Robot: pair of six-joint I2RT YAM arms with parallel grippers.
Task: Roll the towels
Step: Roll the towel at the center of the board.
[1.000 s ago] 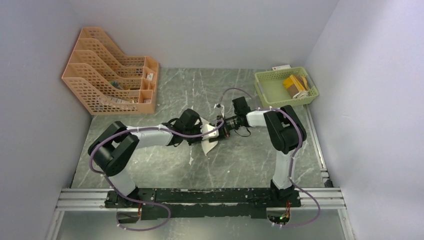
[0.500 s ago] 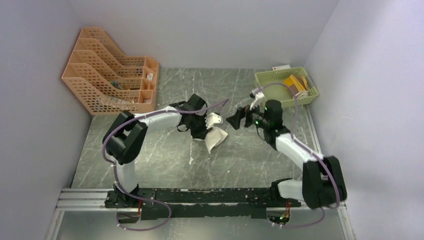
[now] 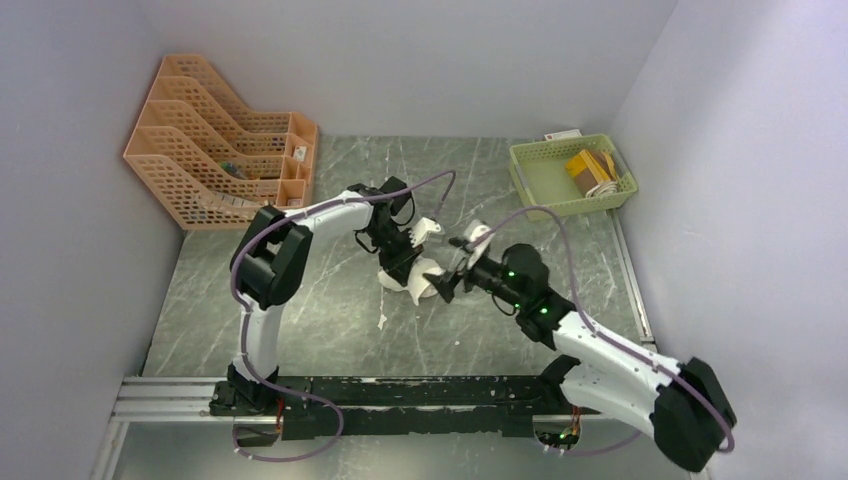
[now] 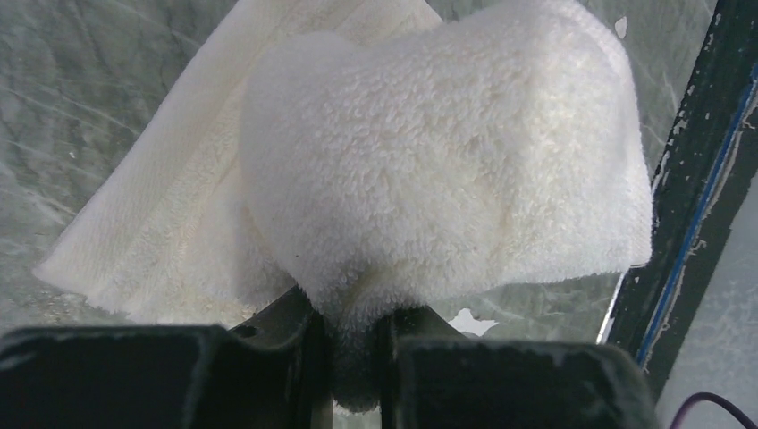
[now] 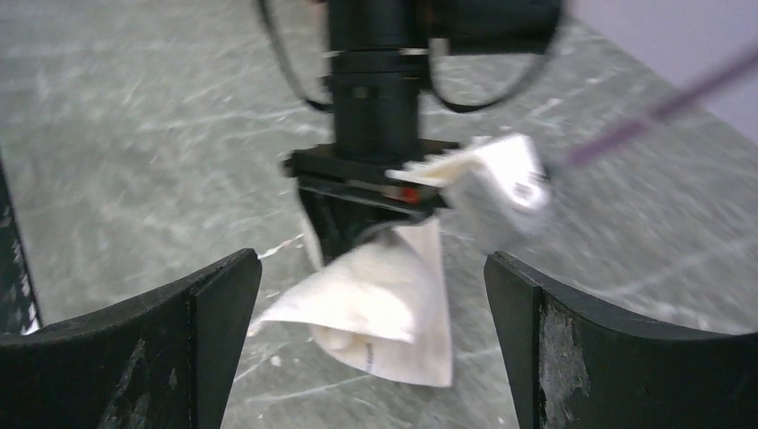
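- The left end effector is nearly closed, pinching a bunched fold of the cream-white towel mid-tabletop; the towel's lower folds reach the surface.
- The right end effector is spread wide and holds nothing, just beside the towel on its right.
- The mustard-yellow box lies in the green basket at the far right corner, and an orange file rack stands at the far left, both well apart.
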